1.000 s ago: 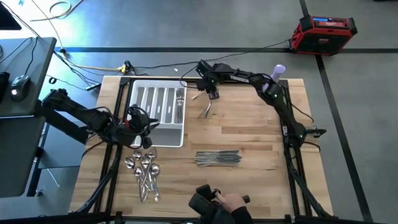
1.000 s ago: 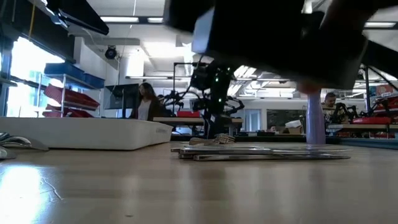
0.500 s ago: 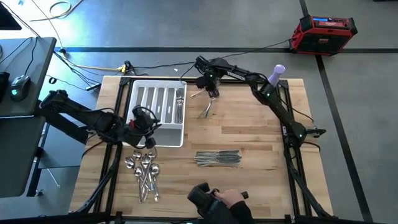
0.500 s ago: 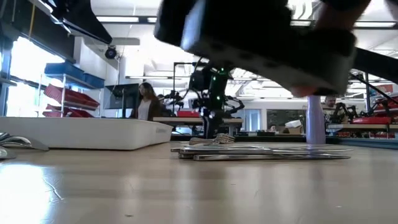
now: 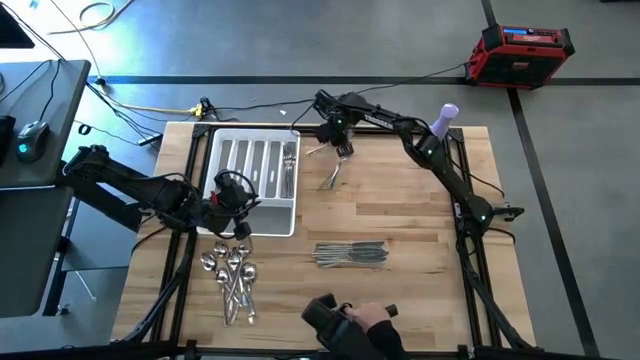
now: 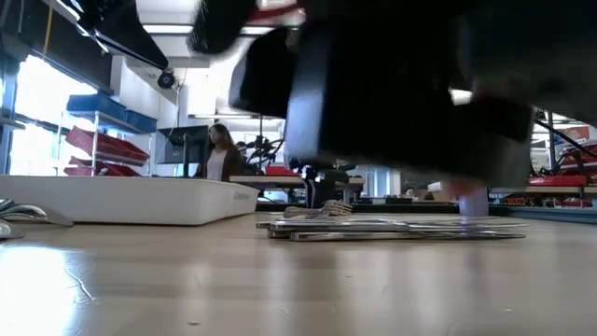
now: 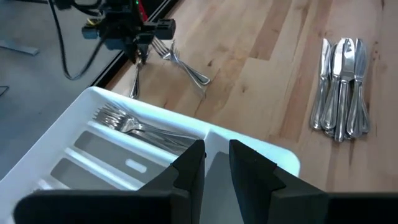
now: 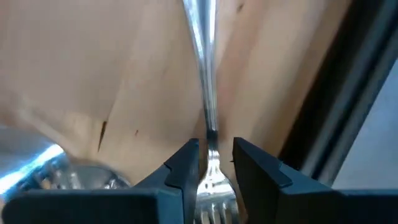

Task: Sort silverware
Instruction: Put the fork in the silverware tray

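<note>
Up close from its wrist, the right gripper [image 8: 215, 158] has its fingers still apart around a fork [image 8: 208, 93]; from overhead it sits at the table's far edge, just beside the white tray [image 5: 226, 222]. The tray holds forks [image 7: 134, 126] in one slot, spoons [image 5: 232, 275] and knives [image 5: 350, 254] lie loose on the table, and the left gripper [image 7: 215, 163] hangs over the tray, fingers narrowly apart on nothing.
</note>
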Robot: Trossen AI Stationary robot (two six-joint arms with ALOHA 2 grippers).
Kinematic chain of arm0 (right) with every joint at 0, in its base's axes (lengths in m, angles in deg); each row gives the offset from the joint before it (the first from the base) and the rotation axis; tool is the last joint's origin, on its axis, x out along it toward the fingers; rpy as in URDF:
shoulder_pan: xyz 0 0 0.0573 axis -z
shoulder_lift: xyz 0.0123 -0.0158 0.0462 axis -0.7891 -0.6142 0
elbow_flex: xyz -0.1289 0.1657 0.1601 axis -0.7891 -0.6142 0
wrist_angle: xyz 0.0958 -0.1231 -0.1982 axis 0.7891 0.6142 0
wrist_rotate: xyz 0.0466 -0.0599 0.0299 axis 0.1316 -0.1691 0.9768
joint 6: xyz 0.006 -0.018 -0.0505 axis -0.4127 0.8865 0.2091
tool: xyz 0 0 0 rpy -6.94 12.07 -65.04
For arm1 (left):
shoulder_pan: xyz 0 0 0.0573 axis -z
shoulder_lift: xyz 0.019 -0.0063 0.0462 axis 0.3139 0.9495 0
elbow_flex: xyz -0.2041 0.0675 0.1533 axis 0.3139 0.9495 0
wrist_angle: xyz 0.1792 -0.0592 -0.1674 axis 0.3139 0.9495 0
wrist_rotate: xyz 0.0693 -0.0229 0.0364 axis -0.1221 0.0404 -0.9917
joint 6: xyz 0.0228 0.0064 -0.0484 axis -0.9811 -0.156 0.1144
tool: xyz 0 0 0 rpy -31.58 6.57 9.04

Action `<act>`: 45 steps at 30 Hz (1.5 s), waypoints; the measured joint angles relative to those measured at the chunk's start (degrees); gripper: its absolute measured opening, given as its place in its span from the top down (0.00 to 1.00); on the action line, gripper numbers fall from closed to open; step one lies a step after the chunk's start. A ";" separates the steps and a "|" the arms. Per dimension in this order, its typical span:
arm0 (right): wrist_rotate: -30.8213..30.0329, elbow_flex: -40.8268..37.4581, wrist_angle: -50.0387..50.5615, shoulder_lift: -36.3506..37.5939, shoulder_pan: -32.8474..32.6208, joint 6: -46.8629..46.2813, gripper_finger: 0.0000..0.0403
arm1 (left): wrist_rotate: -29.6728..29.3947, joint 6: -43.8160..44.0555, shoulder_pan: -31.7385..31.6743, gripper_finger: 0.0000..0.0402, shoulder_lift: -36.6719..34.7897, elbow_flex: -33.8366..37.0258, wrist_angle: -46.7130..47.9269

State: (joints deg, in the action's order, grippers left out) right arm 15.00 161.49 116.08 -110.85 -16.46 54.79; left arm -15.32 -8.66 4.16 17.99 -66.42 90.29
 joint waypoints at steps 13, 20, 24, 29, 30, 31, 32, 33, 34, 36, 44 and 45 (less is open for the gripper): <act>-3.71 0.04 -1.24 -0.37 -0.22 2.99 0.99 | -0.02 0.00 0.00 0.86 -0.02 0.00 -0.04; -8.61 0.69 -0.39 1.99 -3.19 4.13 1.00 | 2.26 -0.02 0.07 0.86 -0.02 0.00 0.07; -8.72 1.81 -0.93 6.38 -6.48 6.49 1.00 | 3.85 -0.50 0.09 0.86 -0.02 0.00 0.04; -7.96 1.62 -1.03 9.55 -12.41 15.59 1.00 | 6.03 -1.42 0.22 0.86 -0.45 0.00 0.20; -7.94 1.62 -1.61 10.09 -13.66 17.80 1.00 | 6.46 -1.44 0.24 0.86 -0.69 0.00 0.32; -7.98 1.62 -2.61 10.39 -14.82 19.50 1.00 | 6.68 -1.44 0.24 0.86 -1.02 0.00 0.31; -8.28 1.68 -4.05 10.52 -15.96 20.68 1.00 | 6.74 -1.44 0.25 0.86 -1.37 0.00 0.33; -8.36 1.70 -5.34 10.54 -17.04 21.27 1.00 | 6.76 -1.44 0.27 0.86 -1.71 0.00 0.34; -8.24 1.70 -5.80 10.52 -17.97 22.06 1.00 | 6.85 -1.44 0.24 0.86 -2.01 0.00 0.49; -7.31 1.62 -6.65 10.40 -19.30 23.09 1.00 | 6.89 -1.29 0.24 0.86 -2.63 0.00 0.51; -2.26 1.64 -9.17 10.39 -19.05 17.36 1.00 | 6.89 -1.03 0.24 0.86 -3.17 0.00 0.74; -2.28 1.64 -9.15 10.39 -18.53 14.95 1.00 | 6.89 -0.93 0.24 0.86 -3.17 0.01 0.73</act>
State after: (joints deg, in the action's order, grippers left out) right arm 12.72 163.13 106.94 -100.47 -34.99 69.74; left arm -8.44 -9.59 4.40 14.83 -66.41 91.02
